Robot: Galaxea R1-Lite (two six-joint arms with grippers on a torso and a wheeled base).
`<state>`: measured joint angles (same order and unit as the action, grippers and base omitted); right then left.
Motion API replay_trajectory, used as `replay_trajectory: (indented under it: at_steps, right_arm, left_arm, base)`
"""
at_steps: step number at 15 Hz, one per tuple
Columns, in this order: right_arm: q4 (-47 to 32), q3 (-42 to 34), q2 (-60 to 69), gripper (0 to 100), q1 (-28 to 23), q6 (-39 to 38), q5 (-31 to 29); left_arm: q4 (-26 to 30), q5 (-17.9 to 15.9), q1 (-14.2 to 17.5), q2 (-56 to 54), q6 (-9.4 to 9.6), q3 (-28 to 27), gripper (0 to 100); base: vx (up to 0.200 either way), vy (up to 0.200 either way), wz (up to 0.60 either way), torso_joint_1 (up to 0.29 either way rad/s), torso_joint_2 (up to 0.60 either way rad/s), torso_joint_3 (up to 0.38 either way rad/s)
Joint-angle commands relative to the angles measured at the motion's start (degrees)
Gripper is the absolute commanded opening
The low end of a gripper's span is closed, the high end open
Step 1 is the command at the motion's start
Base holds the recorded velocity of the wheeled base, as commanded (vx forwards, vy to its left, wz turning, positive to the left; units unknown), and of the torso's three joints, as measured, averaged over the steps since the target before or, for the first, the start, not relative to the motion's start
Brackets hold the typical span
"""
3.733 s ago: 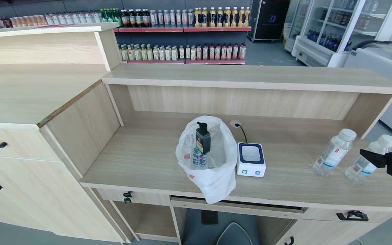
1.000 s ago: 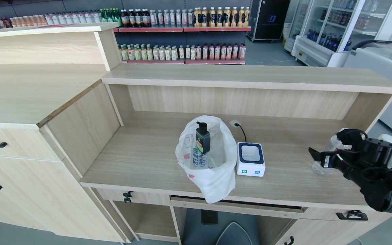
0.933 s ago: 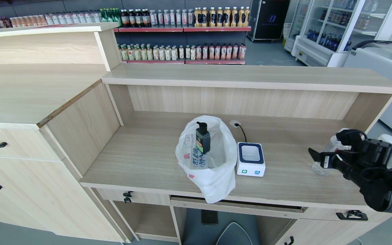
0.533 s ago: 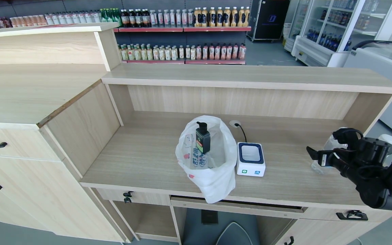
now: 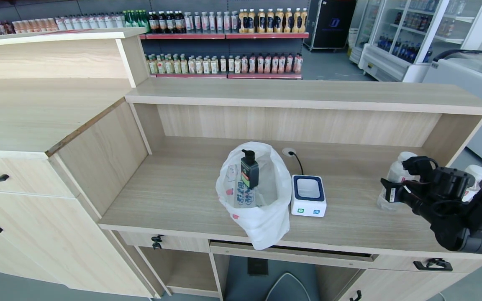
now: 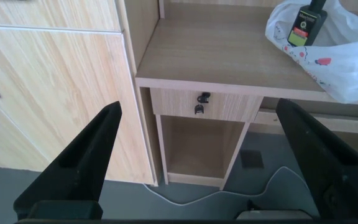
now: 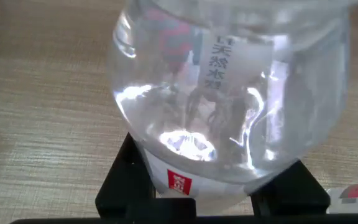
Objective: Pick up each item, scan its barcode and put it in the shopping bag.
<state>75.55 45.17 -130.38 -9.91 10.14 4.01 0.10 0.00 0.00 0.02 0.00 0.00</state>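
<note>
A clear water bottle (image 5: 395,177) with a white cap leans at the right of the counter, and my right gripper (image 5: 391,191) is closing on its middle. In the right wrist view the water bottle (image 7: 229,93) sits between the two black fingers (image 7: 126,183). A second water bottle (image 5: 475,174) stands behind the arm, mostly hidden. The white shopping bag (image 5: 262,217) stands mid-counter with a black pump bottle (image 5: 249,169) inside. My left gripper (image 6: 199,106) hangs open below and left of the counter, nothing in it; from there the shopping bag (image 6: 334,59) lies far off.
A white and blue scanner (image 5: 308,201) with a cable sits just right of the bag. The counter (image 5: 174,196) has a raised back shelf and side walls. Bare wood lies between scanner and bottle. A drawer lock (image 6: 199,102) and cabinet are near the left gripper.
The right arm came in from the right edge and its gripper began closing around the nearer water bottle. Over the last half second bottle and gripper shifted slightly left and up. The bag and scanner stayed put.
</note>
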Motion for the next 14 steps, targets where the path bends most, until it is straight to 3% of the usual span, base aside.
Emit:
replay_trajectory:
  at_steps: [1,5,10,11,14]
  right_arm:
    - [-1.37,2.91,0.12,0,-0.20,-0.21,0.03]
    - [-6.81,7.48,0.65,0,-0.20,-0.39,1.00]
    - [-9.36,5.99,2.76,0,0.07,-0.47,1.00]
    - [-11.82,6.07,4.87,0,0.33,-1.62,1.09]
    - [-31.25,8.80,20.25,0,4.81,-14.80,2.14]
  left_arm:
    - [0.08,0.00,0.00,-0.02,0.00,0.00,100]
    - [-0.01,0.00,0.00,-0.02,0.00,0.00,100]
    - [-0.01,0.00,0.00,-0.02,0.00,0.00,100]
    - [-0.01,0.00,0.00,-0.02,0.00,0.00,100]
    - [-0.01,0.00,0.00,-0.02,0.00,0.00,100]
  base:
    - [0.000,0.000,0.00,0.000,0.00,0.000]
    - [0.000,0.000,0.00,0.000,0.00,0.000]
    - [0.000,0.000,0.00,0.000,0.00,0.000]
    - [0.000,0.000,0.00,0.000,0.00,0.000]
    - [0.000,0.000,0.00,0.000,0.00,0.000]
